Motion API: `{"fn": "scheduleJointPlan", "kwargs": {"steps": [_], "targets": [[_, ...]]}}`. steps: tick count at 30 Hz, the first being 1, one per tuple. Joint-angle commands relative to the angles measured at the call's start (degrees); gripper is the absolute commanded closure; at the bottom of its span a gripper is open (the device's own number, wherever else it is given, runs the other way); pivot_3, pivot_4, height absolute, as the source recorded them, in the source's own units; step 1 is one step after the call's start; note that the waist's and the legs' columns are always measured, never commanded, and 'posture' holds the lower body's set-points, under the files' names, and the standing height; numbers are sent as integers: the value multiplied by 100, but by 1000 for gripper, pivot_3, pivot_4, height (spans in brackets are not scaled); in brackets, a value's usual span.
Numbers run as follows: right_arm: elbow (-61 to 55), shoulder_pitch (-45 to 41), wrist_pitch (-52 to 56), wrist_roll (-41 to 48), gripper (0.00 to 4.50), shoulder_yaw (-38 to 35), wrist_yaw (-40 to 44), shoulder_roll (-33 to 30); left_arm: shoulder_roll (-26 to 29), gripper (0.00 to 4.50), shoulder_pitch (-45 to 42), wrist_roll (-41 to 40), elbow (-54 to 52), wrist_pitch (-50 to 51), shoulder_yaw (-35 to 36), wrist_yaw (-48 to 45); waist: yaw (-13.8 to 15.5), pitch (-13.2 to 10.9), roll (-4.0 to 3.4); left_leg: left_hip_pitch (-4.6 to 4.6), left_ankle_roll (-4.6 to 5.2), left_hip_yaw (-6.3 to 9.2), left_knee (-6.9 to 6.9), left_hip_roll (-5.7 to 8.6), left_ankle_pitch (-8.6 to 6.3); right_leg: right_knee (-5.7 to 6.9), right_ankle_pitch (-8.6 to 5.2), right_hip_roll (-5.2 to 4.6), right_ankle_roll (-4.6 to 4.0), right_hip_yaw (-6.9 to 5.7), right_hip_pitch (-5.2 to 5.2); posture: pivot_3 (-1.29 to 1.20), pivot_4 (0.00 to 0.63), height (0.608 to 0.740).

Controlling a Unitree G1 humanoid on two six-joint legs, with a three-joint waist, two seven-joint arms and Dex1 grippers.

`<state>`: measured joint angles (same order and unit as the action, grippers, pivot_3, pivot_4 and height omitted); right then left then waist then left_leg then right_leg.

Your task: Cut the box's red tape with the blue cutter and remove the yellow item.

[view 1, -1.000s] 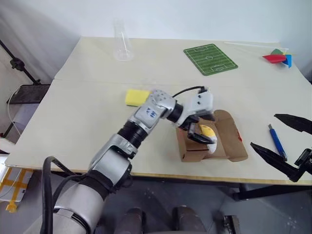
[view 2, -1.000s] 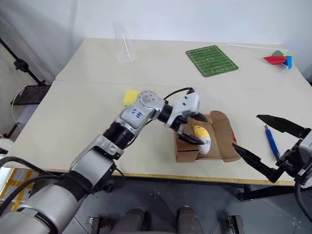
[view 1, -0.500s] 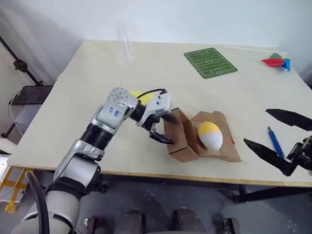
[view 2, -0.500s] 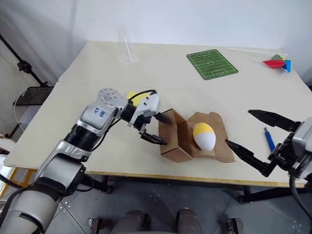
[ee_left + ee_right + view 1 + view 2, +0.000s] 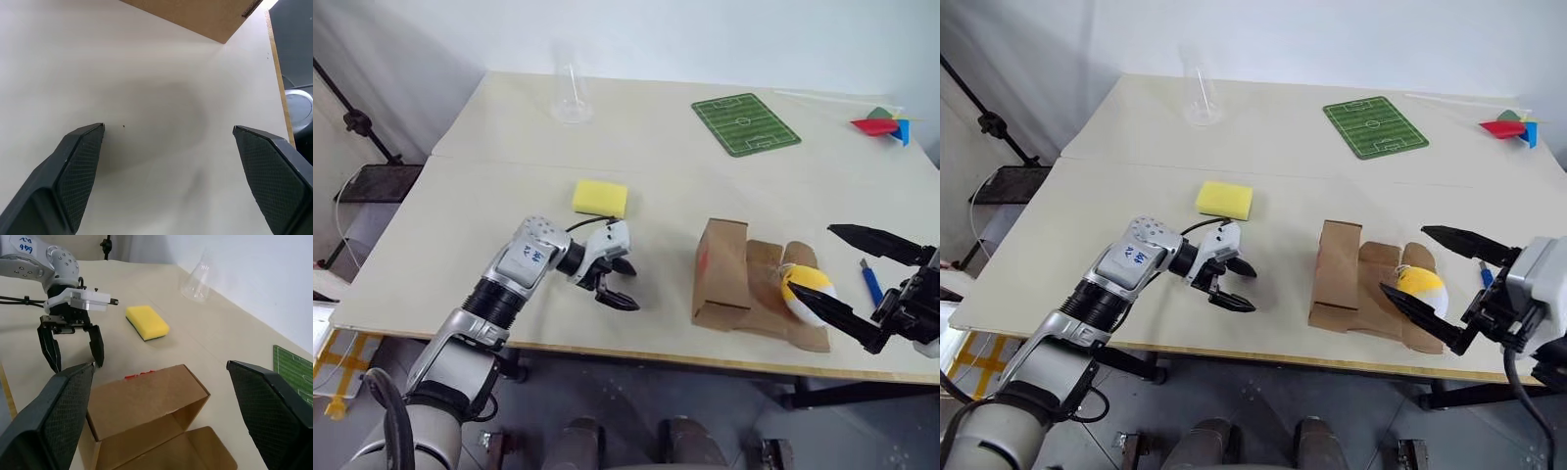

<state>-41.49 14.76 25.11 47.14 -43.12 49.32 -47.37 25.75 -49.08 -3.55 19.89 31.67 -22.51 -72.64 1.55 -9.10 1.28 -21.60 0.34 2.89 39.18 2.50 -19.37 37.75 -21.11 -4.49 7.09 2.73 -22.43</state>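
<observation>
**Left eye view: both grippers spread wide, box open, yellow item out on the flap**

The left gripper (image 5: 619, 283) hangs just over bare table (image 5: 489, 196), its two black fingers (image 5: 78, 156) wide apart, holding nothing. The box (image 5: 722, 274) stands well apart at its 3 o'clock, opened, with flaps spread flat toward the right. A sliver of the red tape (image 5: 139, 376) shows on the carton's edge (only a thin strip is visible). The yellow item (image 5: 808, 292) lies on the outer flap at the box's 3 o'clock. The right gripper (image 5: 857, 284) is also fully spread and empty; its lower finger crosses in front of the yellow item, and contact cannot be judged. The blue cutter (image 5: 870, 285) lies on the table at 3 o'clock of the item. A yellow sponge (image 5: 600, 198) sits at 12 o'clock of the left gripper.
</observation>
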Motion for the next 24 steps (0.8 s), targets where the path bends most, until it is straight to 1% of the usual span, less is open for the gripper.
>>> {"fn": "scheduleJointPlan", "kwargs": {"steps": [1,2,5,6,7,9,10,11,13,14,17,20,22,24], "targets": [[-28,63,-49,-23,0,-119,-40,12,50,25,-18,-8,-123,-96,83,39,-6,0,0,0,0,0,0,-1,0,0,0,1,0,0,0,0,150,740],[-22,100,-3,-43,0,-147,-78,2,57,25,-22,-14,-116,-122,100,45,-7,0,0,0,-1,0,0,-3,0,0,0,2,0,0,0,0,150,740],[261,537,567,-407,0,-409,-118,-345,15,25,-131,-540,58,-1029,594,-416,-1,0,0,0,-1,1,-1,-3,0,1,0,2,0,0,-1,0,150,740],[324,753,834,-634,0,-466,-129,-541,19,25,-178,-839,96,-1419,868,-704,-2,-2,2,-3,-1,0,-1,-2,0,0,0,0,0,0,-3,0,150,740],[391,902,1013,-863,0,-477,-161,-712,46,25,-282,-1133,174,-1490,1180,-866,-2,-2,2,-6,0,-2,0,-2,0,-6,0,-1,0,0,-3,0,150,740],[461,991,1175,-970,0,-457,-155,-859,114,25,-478,-1665,361,-1583,1752,-1163,-5,-9,14,-9,0,-3,-1,-4,0,-10,0,0,0,-2,-6,0,150,740],[495,929,1170,-966,0,-396,-134,-880,186,25,-534,-1885,436,-1655,1966,-1390,-17,-10,13,-9,-1,-3,-1,-5,1,-12,0,1,0,-4,-7,0,150,740],[658,691,1206,-1043,0,-98,-285,-923,414,25,-485,-2021,420,-1503,2068,-1672,-43,-9,12,-10,-2,-4,-2,-6,1,-12,0,2,0,-4,-10,0,150,740],[912,314,1381,-1195,0,356,-566,-980,735,25,-376,-2130,370,-1185,2102,-1924,-138,-10,10,2,-4,-17,-11,-13,2,-8,0,6,0,-2,-6,0,150,740],[1027,175,1449,-1289,0,542,-664,-1001,827,25,-293,-2138,319,-1106,2064,-1932,-175,-9,7,7,-5,-17,-13,-13,2,-8,0,5,0,0,-5,0,150,740],[1460,-358,1522,-1488,0,1227,-772,-974,1092,25,89,-2129,78,-1033,1938,-1859,-168,-13,1,16,-7,-15,-15,-13,3,0,0,3,-1,0,-6,0,150,740],[1701,-637,1954,-1437,0,1575,-809,-982,1223,25,286,-2191,-114,-905,1913,-1720,-137,-18,-1,5,-8,-13,-12,-13,4,1,0,1,-1,-1,-11,0,150,740],[2072,-973,1925,-1603,0,1975,-809,-950,1320,25,435,-2312,-328,-701,1994,-1590,-128,-18,0,-6,-9,-2,-6,-12,4,1,0,0,-1,-10,-15,0,150,740],[2367,-1335,2101,-1439,0,2223,-686,-849,1427,25,607,-2395,-569,-548,2050,-1504,-132,-18,0,-7,-8,-3,-6,-7,4,-2,0,-5,-1,-10,-14,0,150,740]]}}
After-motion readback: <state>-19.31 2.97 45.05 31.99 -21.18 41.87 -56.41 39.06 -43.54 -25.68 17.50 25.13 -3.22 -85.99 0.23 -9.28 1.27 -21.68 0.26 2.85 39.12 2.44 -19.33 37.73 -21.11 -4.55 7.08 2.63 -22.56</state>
